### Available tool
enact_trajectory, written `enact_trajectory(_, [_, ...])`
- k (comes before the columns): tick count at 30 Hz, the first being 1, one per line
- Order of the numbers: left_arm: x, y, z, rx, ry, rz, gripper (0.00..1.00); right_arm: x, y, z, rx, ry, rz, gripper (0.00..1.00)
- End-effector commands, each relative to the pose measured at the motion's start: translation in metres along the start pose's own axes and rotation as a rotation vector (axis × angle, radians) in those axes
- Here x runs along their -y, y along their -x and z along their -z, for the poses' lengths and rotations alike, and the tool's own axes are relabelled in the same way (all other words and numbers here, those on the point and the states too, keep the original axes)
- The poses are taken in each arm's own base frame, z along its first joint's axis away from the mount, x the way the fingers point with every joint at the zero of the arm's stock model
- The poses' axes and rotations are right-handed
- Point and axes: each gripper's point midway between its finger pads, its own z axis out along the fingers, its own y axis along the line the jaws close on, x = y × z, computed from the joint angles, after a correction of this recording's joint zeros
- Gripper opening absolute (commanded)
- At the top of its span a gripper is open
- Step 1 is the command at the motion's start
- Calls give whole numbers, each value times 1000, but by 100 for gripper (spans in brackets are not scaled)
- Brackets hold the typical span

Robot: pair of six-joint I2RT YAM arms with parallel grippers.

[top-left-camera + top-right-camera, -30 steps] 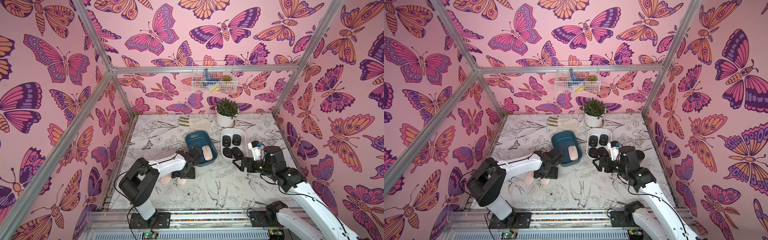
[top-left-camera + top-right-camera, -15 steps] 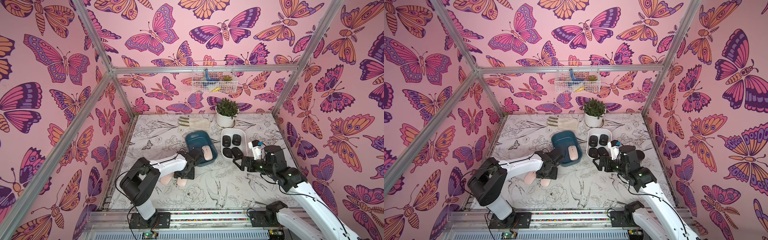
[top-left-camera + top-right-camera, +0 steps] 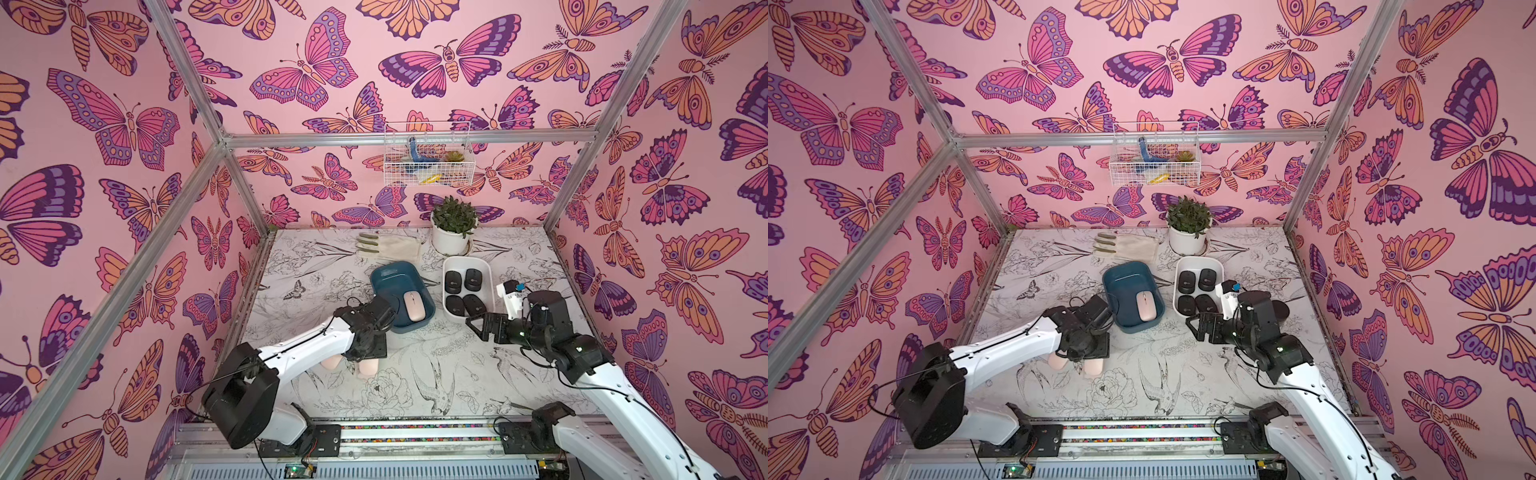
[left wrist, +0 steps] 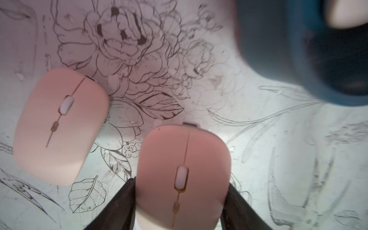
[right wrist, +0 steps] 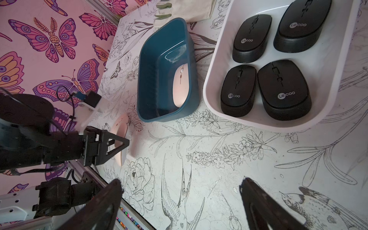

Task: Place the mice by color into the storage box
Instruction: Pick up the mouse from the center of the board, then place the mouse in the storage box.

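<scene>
Overhead, in both top views, you see your left gripper point(image 3: 365, 357) low over the table point(image 3: 415, 374) in front of the blue bin point(image 3: 388, 276), with two pink mice point(image 3: 369, 369) poking out beneath it. One more pink mouse point(image 3: 413, 306) lies in the bin; four black mice point(image 3: 453, 281) fill the white bin point(image 3: 490, 270) beside it. Your right gripper point(image 3: 476, 324) hovers spread wide near the white bin's front corner, holding nothing.

From your left wrist, both fingers point(image 4: 119, 203) press the sides of the nearer pink mouse point(image 4: 183, 175), clasping it just above the table; the other pink mouse point(image 4: 59, 125) lies just beside.

From your right wrist, the open fingers point(image 5: 264, 205) frame bare table.
</scene>
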Motion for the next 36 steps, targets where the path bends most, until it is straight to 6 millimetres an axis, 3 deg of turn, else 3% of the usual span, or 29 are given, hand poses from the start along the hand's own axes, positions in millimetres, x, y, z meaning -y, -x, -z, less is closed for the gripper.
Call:
enact_trajectory(1, [27,39,37,95,-112,54,61,-2,6,6,27,-5,-1,96])
enact_trajectory(4, [47,73,54,135,-122,51,61,-2,4,5,23,-1,-5,96])
enact_trajectory(7, [68,101,55,133,-128,60,61,-1,3,6,28,-7,-4,96])
enact_trajectory(12, [86,137,29,102,-119,120,61,0,1,8,31,-11,6,96])
enact_trajectory(15, [88,146,4,56,-109,168,61,0,-3,8,25,0,3,96])
enact_trajectory(24, [83,143,-49,-14,-25,267,60,0,-9,10,27,11,20,96])
enact_trajectory(36, [74,132,-65,-25,36,303,75,4,-12,15,33,-10,49,96])
